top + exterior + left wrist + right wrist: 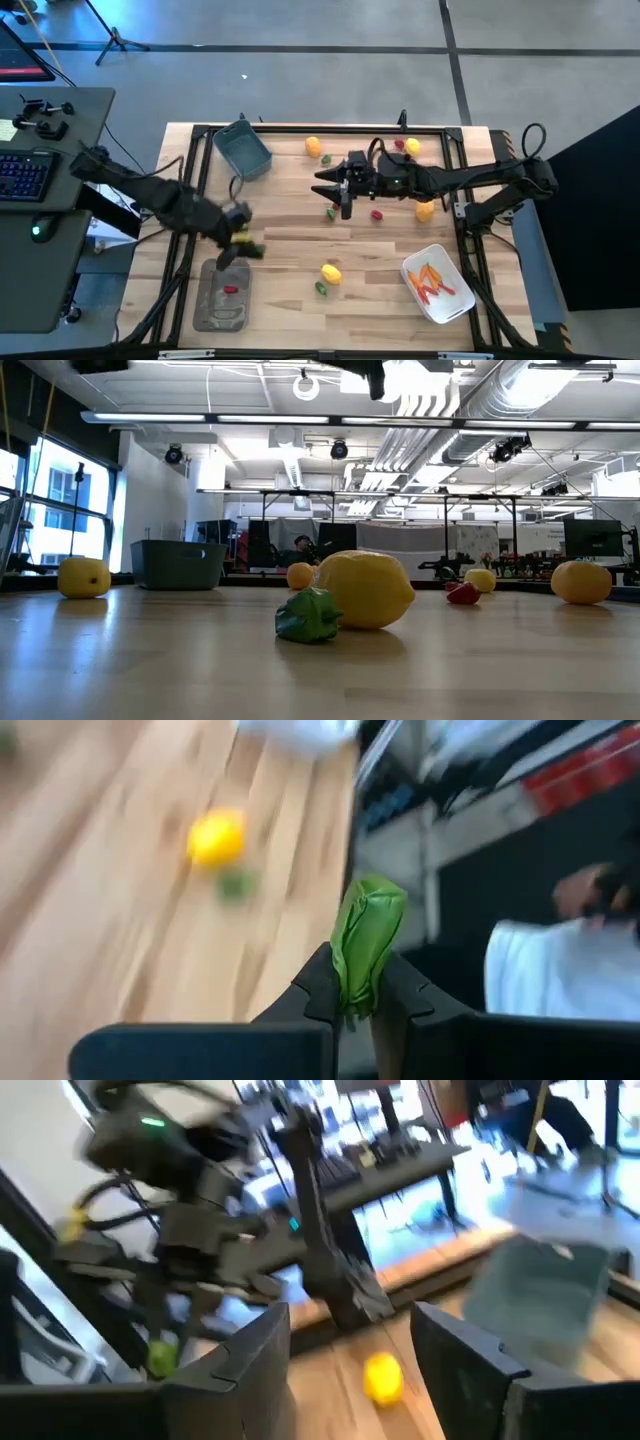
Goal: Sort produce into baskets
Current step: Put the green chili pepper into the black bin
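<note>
The likeliest slip is at the left end effector (pixel 352 995): it pinches a green toy vegetable (pixel 366 942) only by its lower end, with most of the piece standing proud of the fingertips, so a quick swing could twist it loose and drop it short of a bin. In the high view that end effector (pixel 235 243) hangs toward 8 o'clock on the counter (pixel 300 240), just beyond the shallow grey tray (pixel 222 297), which holds one red piece (pixel 231 289). A release made too early would land the vegetable on the wood beside the tray's rim.

The left fingers are closed tight on the green vegetable. The right end effector (pixel 345 197) sits near the middle of the counter, its fingers spread apart with nothing between them; a lemon (pixel 382 1377) lies on the wood beyond them. The blue-grey tub (pixel 242 150) stands at 11 o'clock, the white tub (pixel 437 283) with orange sticks at 4 o'clock. Loose lemons, red and green pieces remain scattered across the counter.
</note>
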